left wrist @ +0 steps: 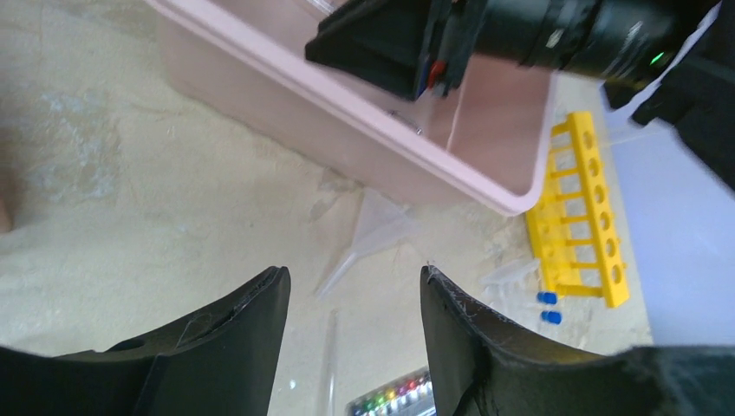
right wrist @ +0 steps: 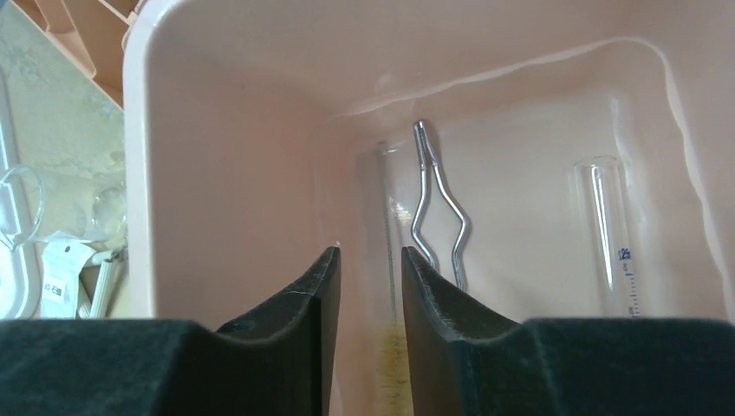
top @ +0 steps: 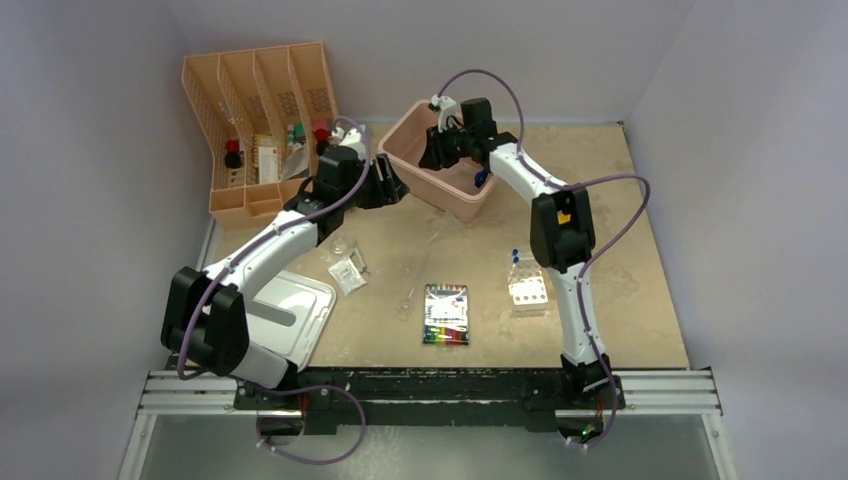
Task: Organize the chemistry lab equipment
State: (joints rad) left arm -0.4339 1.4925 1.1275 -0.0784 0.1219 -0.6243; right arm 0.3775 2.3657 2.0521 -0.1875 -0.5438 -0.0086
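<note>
My right gripper (top: 438, 152) reaches into the pink bin (top: 468, 205). In the right wrist view its jaws (right wrist: 370, 251) stand a narrow gap apart, over a brown bristle brush (right wrist: 394, 351) lying on the bin floor. Metal tongs (right wrist: 438, 204) and a glass measuring cylinder (right wrist: 611, 234) lie beside it. My left gripper (top: 392, 188) is open and empty at the bin's left side; in its wrist view (left wrist: 354, 273) it hovers over a clear funnel (left wrist: 373, 238) and a glass rod (left wrist: 329, 347). The tube rack (top: 527, 290) beside blue-capped tubes (top: 517, 257) stands at right. A small clear packet (top: 347, 272) lies left of centre.
An orange divided organizer (top: 260, 110) with small items stands at the back left. A white tray lid (top: 295, 310) lies at the front left. A box of coloured items (top: 446, 313) lies front centre. The rack looks yellow in the left wrist view (left wrist: 585, 212).
</note>
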